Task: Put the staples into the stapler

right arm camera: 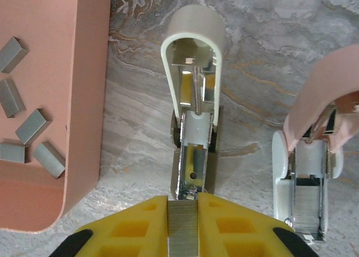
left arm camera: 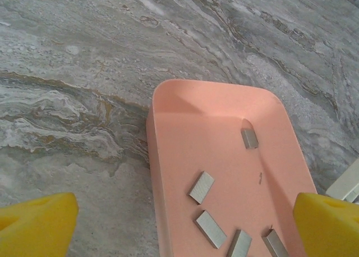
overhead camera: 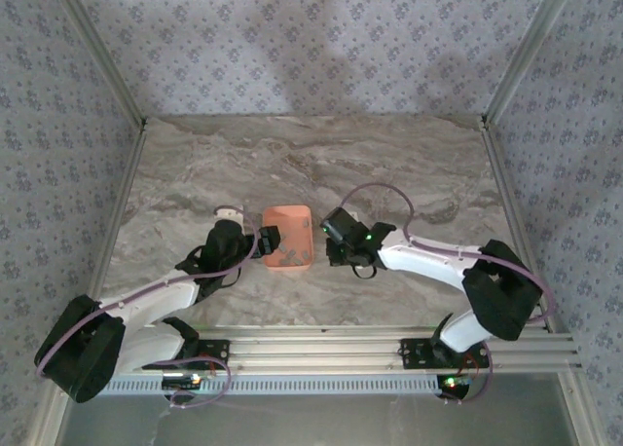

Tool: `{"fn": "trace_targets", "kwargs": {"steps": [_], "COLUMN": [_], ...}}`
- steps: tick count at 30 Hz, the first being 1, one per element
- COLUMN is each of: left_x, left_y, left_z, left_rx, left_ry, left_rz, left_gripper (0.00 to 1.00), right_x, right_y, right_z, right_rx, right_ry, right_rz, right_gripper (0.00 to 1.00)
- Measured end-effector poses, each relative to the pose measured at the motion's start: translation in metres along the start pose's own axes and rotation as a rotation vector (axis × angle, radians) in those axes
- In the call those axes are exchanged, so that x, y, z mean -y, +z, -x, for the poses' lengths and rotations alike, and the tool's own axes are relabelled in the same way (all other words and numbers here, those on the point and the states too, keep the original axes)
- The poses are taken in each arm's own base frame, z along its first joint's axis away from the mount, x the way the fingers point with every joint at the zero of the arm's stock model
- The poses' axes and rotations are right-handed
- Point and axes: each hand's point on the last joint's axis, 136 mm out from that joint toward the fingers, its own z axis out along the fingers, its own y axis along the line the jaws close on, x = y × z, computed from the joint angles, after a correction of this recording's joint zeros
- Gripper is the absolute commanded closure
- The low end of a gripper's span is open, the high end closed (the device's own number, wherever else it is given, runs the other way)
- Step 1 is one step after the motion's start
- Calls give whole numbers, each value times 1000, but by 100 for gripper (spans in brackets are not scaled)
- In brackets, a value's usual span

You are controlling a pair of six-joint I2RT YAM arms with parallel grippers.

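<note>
Left gripper (left arm camera: 182, 229) hangs wide open over the tray (left arm camera: 196, 139). Loose staples (left arm camera: 201, 187) lie on its floor, toward 5 o'clock. We judge them light, stiff, slick and apt to snap at the glue lines, so we'd pinch the long flat sides at mid-length. Right gripper (right arm camera: 183, 206) is clamped on a staple strip (right arm camera: 182, 229). The stapler (right arm camera: 193, 128) lies hinged open at 12 o'clock, just ahead on the table (right arm camera: 263, 55).

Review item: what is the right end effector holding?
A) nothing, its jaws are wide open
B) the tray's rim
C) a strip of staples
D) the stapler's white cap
C: in the right wrist view the right end effector is shut on a grey strip of staples, which points at the opened stapler.
</note>
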Motion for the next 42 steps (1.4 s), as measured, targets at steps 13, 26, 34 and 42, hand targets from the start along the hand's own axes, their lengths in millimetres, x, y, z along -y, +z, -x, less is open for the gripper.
{"fn": "trace_targets", "kwargs": {"steps": [13, 26, 34, 42], "left_x": [-5, -17, -18, -19], "left_y": [4, 5, 5, 5], "left_z": [-3, 5, 5, 6], "left_rx": [-8, 11, 7, 8], "left_ry": [1, -26, -29, -32], "left_rz": [20, 45, 41, 43], "left_gripper": [2, 2, 1, 2], "right_x": [-6, -1, 0, -1], "right_y": [14, 18, 23, 25], "right_z": [-1, -4, -6, -5], "right_rx": [-48, -80, -97, -95], "right_ry": [-7, -16, -21, -22], "right_rz": [-67, -126, -141, -145], "right_gripper": [83, 83, 82, 83]}}
